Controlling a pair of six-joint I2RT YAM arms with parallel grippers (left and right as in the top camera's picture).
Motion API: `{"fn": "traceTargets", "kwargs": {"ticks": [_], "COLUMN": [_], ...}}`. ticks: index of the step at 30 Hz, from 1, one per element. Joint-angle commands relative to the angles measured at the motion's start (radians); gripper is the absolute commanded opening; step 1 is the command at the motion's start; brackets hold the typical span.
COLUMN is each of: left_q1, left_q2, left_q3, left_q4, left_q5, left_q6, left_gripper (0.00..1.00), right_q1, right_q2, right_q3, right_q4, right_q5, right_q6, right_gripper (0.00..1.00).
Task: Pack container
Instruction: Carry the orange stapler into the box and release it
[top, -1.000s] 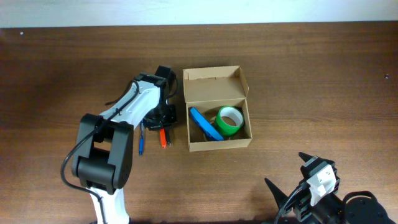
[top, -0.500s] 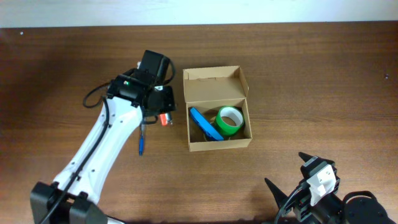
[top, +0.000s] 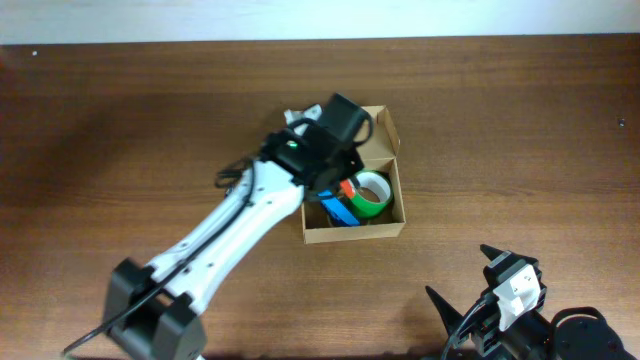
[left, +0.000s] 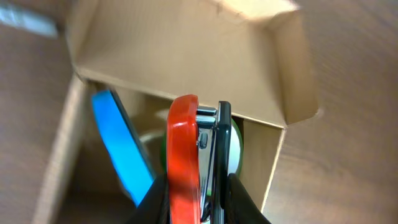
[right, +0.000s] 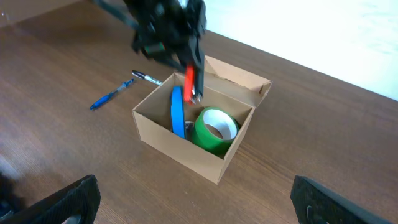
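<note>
**Stapler over the open box**

The left end effector (left: 198, 204) is clamping a red stapler (left: 183, 146) above the cardboard box (top: 352, 234), which is sitting mid-table (top: 520, 120). Inside, a green tape roll (top: 373, 196) is lying at 3 o'clock. The right end effector (right: 199, 205) is waiting at the box's 5 o'clock, fingers apart.

I see the container (top: 355, 232) near the middle of my workspace: a small, plain tan cardboard box, rectangular and unmarked, sitting flat on its base. It is open, with its hinged flap lid folded back from the far wall, and partly filled.
</note>
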Motion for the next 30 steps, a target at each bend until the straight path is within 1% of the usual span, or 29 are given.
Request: {"fn": "traceTargets", "kwargs": {"ticks": [1, 5, 8, 12, 16, 20, 24, 27, 28, 30], "left_q1": [-0.034, -0.071, -0.084, -0.09, -0.092, -0.092, -0.092, -0.092, -0.092, -0.09], "left_q2": [0.049, 0.085, 0.108, 0.128, 0.143, 0.159, 0.184, 0.199, 0.2, 0.2], "left_q3": [0.018, 0.018, 0.018, 0.018, 0.018, 0.017, 0.017, 0.017, 0.017, 0.017], "left_q4": [0.004, 0.003, 0.003, 0.003, -0.007, -0.062, -0.062, -0.062, -0.062, -0.062], "left_q5": [-0.057, -0.083, -0.086, -0.08, -0.082, -0.09, -0.089, -0.089, -0.089, -0.092], "left_q6": [-0.293, -0.445, -0.503, -0.543, -0.544, -0.591, -0.591, -0.591, -0.591, -0.591], "left_gripper": [0.05, 0.05, 0.05, 0.05, 0.05, 0.05, 0.06, 0.15, 0.2, 0.23], "right_q1": [-0.004, -0.004, -0.004, -0.004, -0.004, -0.004, -0.004, -0.004, -0.004, -0.004], "right_q2": [-0.004, -0.004, -0.004, -0.004, -0.004, -0.004, -0.004, -0.004, -0.004, -0.004], "right_q3": [-0.002, -0.002, -0.002, -0.002, -0.002, -0.002, -0.002, -0.002, -0.002, -0.002], "right_q4": [0.003, 0.003, 0.003, 0.003, 0.003, 0.003, 0.003, 0.003, 0.003, 0.003], "right_q5": [0.013, 0.013, 0.013, 0.013, 0.013, 0.013, 0.013, 0.013, 0.013, 0.013], "right_q6": [0.005, 0.005, 0.005, 0.005, 0.005, 0.005, 0.005, 0.005, 0.005, 0.005], "right_gripper": [0.99, 0.99, 0.99, 0.99, 0.99, 0.99, 0.99, 0.99, 0.99, 0.99]}}
